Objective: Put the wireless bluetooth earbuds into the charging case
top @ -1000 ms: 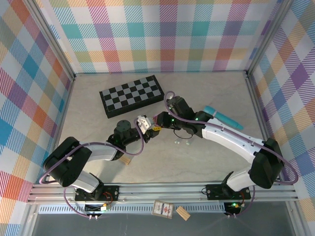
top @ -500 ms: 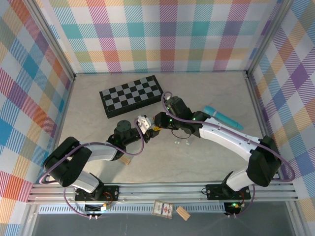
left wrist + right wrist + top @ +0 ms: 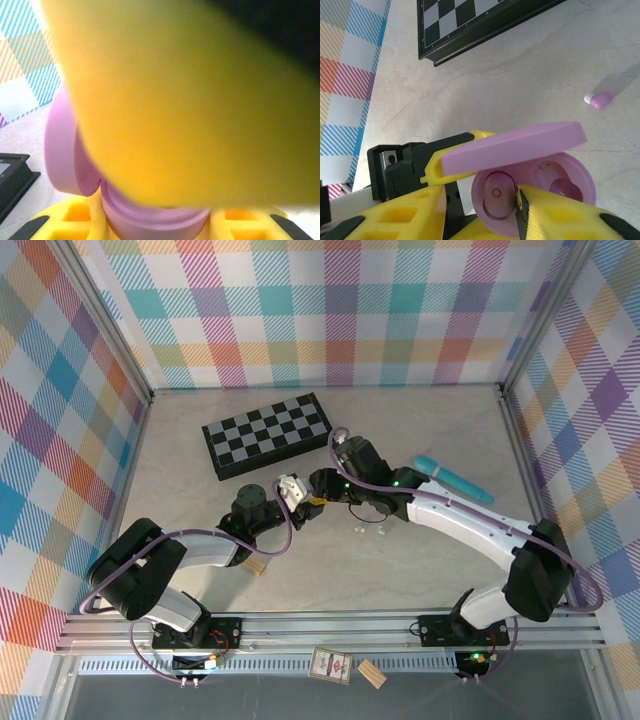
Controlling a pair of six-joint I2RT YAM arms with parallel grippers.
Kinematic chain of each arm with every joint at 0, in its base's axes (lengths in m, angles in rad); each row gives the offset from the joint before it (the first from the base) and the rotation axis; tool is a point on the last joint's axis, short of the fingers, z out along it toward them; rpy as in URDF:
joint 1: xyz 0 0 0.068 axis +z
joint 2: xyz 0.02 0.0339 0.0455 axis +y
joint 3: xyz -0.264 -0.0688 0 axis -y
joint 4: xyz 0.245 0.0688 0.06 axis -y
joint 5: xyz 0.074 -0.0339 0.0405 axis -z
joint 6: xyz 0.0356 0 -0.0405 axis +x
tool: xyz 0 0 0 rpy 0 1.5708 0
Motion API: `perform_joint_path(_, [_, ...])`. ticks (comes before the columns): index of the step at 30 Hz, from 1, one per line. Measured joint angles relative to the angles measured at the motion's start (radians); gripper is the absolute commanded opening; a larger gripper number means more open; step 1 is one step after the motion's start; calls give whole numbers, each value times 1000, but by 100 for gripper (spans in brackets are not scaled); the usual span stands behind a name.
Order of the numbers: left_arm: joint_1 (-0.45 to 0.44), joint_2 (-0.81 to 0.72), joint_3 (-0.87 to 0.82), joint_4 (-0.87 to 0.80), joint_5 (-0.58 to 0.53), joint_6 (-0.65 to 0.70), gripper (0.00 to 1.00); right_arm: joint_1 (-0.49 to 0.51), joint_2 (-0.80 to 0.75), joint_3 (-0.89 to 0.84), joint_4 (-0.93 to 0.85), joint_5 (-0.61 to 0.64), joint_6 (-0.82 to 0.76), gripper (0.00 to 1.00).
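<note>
**Right gripper in at the case, one bud seated**

Since a second ago my right gripper (image 3: 318, 483) has edged left in the top view, and it now sits right against the left gripper (image 3: 297, 498).

On the right wrist camera I see the seated bud (image 3: 495, 192), purple, resting in the left well of the open purple case (image 3: 540, 170). I cannot tell whether the other well is filled. The lid (image 3: 515, 147) is hinged up and tilts over both wells.

My right gripper (image 3: 480, 200) has its yellow fingers (image 3: 395, 220) parted to either side of that bud, and they grip nothing. One finger is just beside the bud, but I cannot tell if they touch.

The left gripper (image 3: 155, 225) is clamped on the case (image 3: 155, 215), which sits between its yellow fingers. A blurred yellow mass covers most of that view.

Two loose buds (image 3: 357, 530) lie close together on the table (image 3: 440, 420), just right of the grippers. The right wrist camera picks up one loose bud (image 3: 598, 99), purple with a pale tip, beyond the case.

The board (image 3: 268, 435) lies behind the grippers. A teal stick (image 3: 455, 478) is off to the right, and a wooden block (image 3: 257, 566) sits beside my left arm.
</note>
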Motion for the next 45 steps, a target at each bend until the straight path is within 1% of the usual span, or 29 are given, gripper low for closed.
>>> perform_joint_path(7, [0, 0, 0, 32, -5, -11, 28, 0, -143, -74, -1, 33, -7, 48])
perform_joint_path(12, [14, -33, -20, 30, -6, -11, 28, -11, -237, -148, 1, 79, -18, 54])
perform_joint_path(15, [23, -79, -41, 26, -6, -11, 28, -58, -261, -172, 5, 79, -20, 55])
perform_joint_path(20, [31, -154, -72, 3, -14, -11, 28, -202, -255, -262, 69, 3, 29, 55])
perform_joint_path(22, [32, -180, -85, -15, -14, -11, 28, -255, -210, -285, 103, -40, 57, 55])
perform_joint_path(25, [33, -222, -98, -51, -20, -8, 28, -290, -99, -281, 159, -85, 83, 55])
perform_joint_path(31, [33, -310, -113, -103, -19, 9, 28, -293, 146, -223, 245, -170, 130, 55])
perform_joint_path(34, [33, -338, -121, -113, -12, 13, 28, -293, 240, -177, 277, -203, 153, 55])
perform_joint_path(40, [33, -371, -142, -143, -2, 18, 28, -293, 381, -100, 328, -256, 187, 53])
perform_joint_path(45, [33, -384, -145, -160, -2, 31, 28, -293, 465, -68, 354, -287, 213, 49])
